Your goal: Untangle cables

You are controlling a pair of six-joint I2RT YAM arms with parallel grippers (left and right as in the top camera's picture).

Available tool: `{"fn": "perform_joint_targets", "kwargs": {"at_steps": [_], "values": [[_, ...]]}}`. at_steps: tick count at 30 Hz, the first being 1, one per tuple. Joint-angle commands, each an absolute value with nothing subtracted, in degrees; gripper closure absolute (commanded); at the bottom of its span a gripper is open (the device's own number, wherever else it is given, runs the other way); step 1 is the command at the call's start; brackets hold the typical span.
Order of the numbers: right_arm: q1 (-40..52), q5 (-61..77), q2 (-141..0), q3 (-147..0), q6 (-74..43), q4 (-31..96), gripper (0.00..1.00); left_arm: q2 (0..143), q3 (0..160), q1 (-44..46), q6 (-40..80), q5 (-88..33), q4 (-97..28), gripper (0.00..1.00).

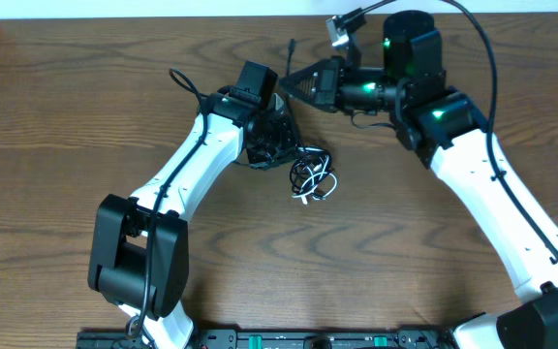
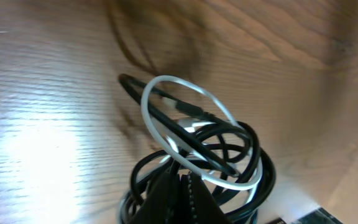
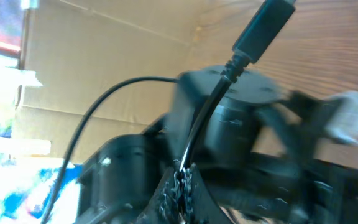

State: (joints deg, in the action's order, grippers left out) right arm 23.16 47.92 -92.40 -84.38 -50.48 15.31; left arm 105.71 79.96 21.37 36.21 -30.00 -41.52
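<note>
Left hand (image 2: 183, 184) clamped on tangle (image 2: 199, 148), right hand (image 3: 180, 184) pinched shut on black cable (image 3: 207, 109) below its plug (image 3: 266, 22): pulling apart risks cinching loops or slipping.

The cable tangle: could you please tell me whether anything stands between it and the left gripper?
Nothing visible does. The left gripper is shut right at the cable tangle, whose strands loop out around its fingers. The right gripper pinches a black cable elsewhere, not between them.
</note>
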Motion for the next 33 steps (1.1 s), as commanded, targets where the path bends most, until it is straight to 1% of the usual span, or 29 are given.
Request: {"fn": "perform_joint_targets", "kwargs": {"at_steps": [1,6,9,11,12,13,14,15,16,17,18,19,21,23,33], "values": [[19.1,43.4,-91.9,-85.1,-46.0,21.3,0.99,106.5,80.1,19.4,37.1,-26.0,-43.7,0.93],[16.5,28.1,-92.0,-85.0,-43.6,37.5,0.99,106.5,80.1,17.2,37.4,-25.6,-45.4,0.92],[17.0,18.7,-92.0,-84.6,-43.5,45.3,0.99,106.5,80.1,16.7,37.4,-24.5,-45.8,0.93],[17.6,15.8,-92.1,-84.4,-42.1,47.4,0.97,106.5,80.1,16.7,37.4,-24.6,-45.8,0.92],[18.0,14.2,-92.2,-84.2,-41.1,48.2,0.9,106.5,80.1,16.8,37.4,-24.6,-45.8,0.92],[18.4,12.4,-92.2,-84.2,-40.5,49.1,0.8,106.5,80.1,16.8,37.4,-24.6,-45.9,0.91],[18.8,9.9,-92.2,-84.2,-40.2,50.2,0.7,106.5,80.1,16.8,37.4,-24.6,-46.1,0.83],[19.2,6.8,-92.2,-84.2,-40.2,51.7,0.53,106.5,80.0,16.8,37.3,-24.6,-46.3,0.7],[19.6,4.4,-92.2,-84.2,-40.2,52.9,0.4,106.5,80.0,16.8,37.3,-24.6,-46.5,0.61],[19.8,2.4,-92.3,-84.2,-40.2,54.1,0.29,106.5,80.0,16.8,37.2,-24.6,-46.6,0.53],[20.0,0.9,-92.3,-84.2,-40.2,55.2,0.19,106.5,80.0,16.8,37.1,-24.5,-46.7,0.48],[20.2,0.6,-92.3,-84.1,-40.2,55.9,0.15,106.5,80.0,16.8,37.1,-24.5,-46.8,0.43],[20.6,1.4,-92.6,-84.1,-40.2,56.2,0.13,106.5,79.9,16.8,37.1,-24.5,-46.9,0.38],[21.6,2.9,-92.9,-83.9,-40.2,56.1,0.13,106.5,79.9,16.8,37.1,-24.3,-47.1,0.37],[31.2,3.6,-100.1,-83.4,-40.2,56.1,0.13,106.5,79.9,15.2,36.6,-20.3,-48.7,0.37]]}}
